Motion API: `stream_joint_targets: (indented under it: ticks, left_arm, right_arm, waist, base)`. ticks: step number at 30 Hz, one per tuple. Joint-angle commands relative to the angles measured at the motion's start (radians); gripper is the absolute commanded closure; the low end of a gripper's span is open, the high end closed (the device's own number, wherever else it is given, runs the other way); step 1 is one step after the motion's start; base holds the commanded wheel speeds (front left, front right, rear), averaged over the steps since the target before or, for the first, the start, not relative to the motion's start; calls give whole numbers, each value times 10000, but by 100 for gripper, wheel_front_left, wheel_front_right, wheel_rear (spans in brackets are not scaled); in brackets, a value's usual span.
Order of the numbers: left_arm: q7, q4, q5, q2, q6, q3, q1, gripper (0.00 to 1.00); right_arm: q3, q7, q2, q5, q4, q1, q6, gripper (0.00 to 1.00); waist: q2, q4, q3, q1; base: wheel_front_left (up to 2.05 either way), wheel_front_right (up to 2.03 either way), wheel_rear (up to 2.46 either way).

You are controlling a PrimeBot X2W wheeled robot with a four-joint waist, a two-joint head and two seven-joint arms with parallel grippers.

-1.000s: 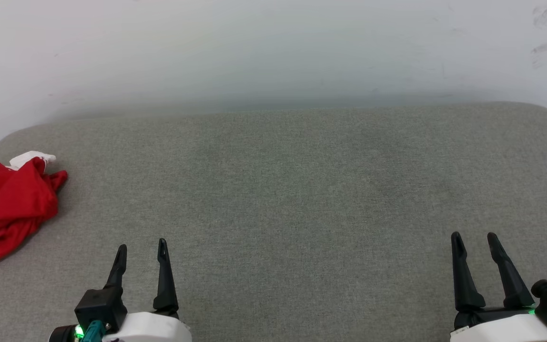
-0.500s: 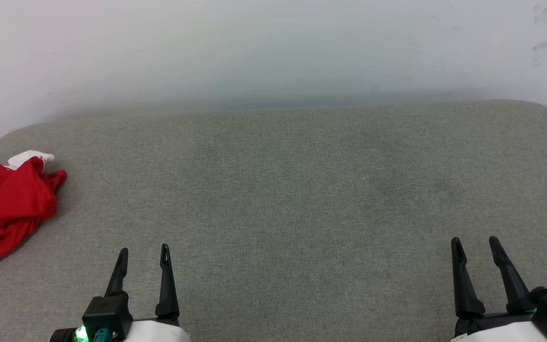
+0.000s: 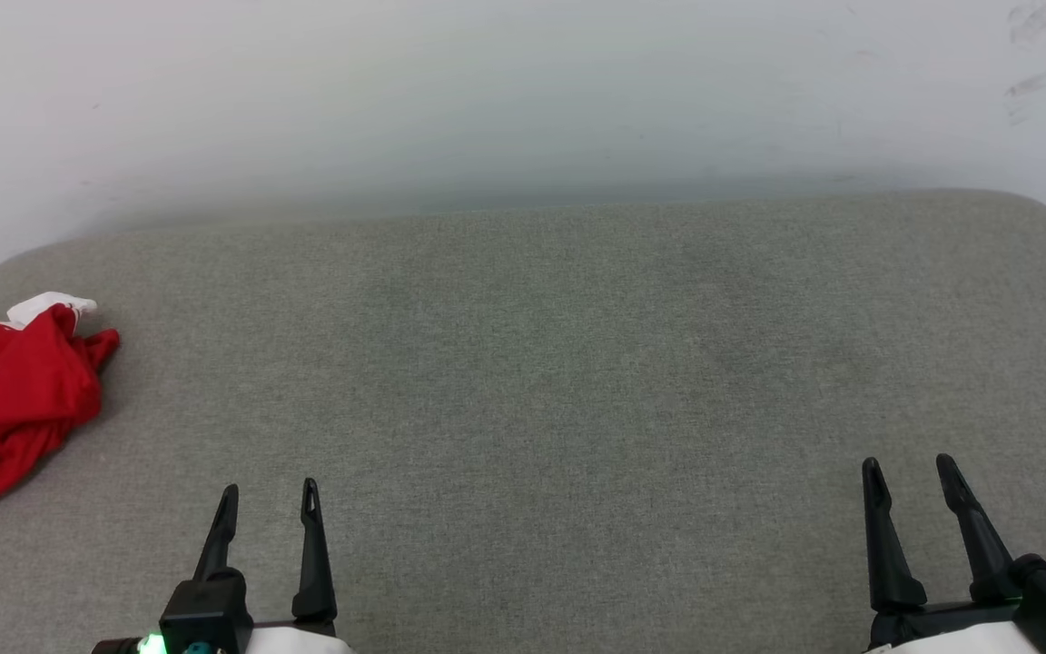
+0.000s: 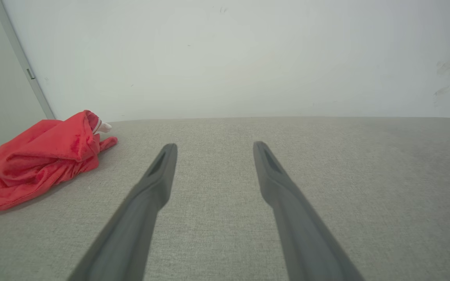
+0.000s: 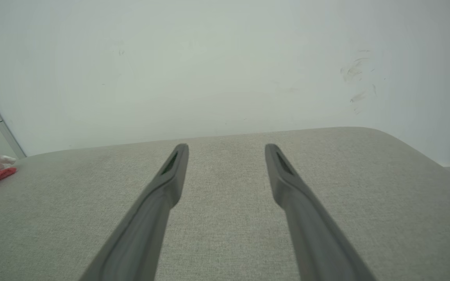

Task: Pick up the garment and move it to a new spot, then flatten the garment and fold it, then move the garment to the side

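Garment (image 3: 10, 400), crumpled in a red heap, is seen at the left edge of the grey padded surface (image 3: 532, 363), well apart from the left gripper (image 3: 269, 488) and right gripper (image 3: 907, 463), both held wide and empty.

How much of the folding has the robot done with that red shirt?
Nothing looks done yet. The crumpled red fabric shirt with a white corner lies bunched at the left end of the grey cloth-covered cushion. Nothing is in hand: the left gripper and right gripper are both open and empty, apart from the shirt. Left to do: pick it up, move it, flatten it, fold it, set it aside.
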Motion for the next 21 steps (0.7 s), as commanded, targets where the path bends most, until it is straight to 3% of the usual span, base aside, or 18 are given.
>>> stream_joint_targets:
  ticks: [1, 21]
  left_arm:
    - [-28, 49, -30, -19, -39, 53, 83, 0]
    - [-28, 283, -387, -34, -96, 181, 29, 0]
  right_arm:
    - [3, -35, -5, 94, 30, 96, 0, 0]
    - [63, -35, -5, 139, 74, 177, 0, 0]
  waist:
    - [0, -5, 5, 0]
    - [0, 309, -58, 0]
  base:
    - [0, 0, 0]
    - [0, 0, 0]
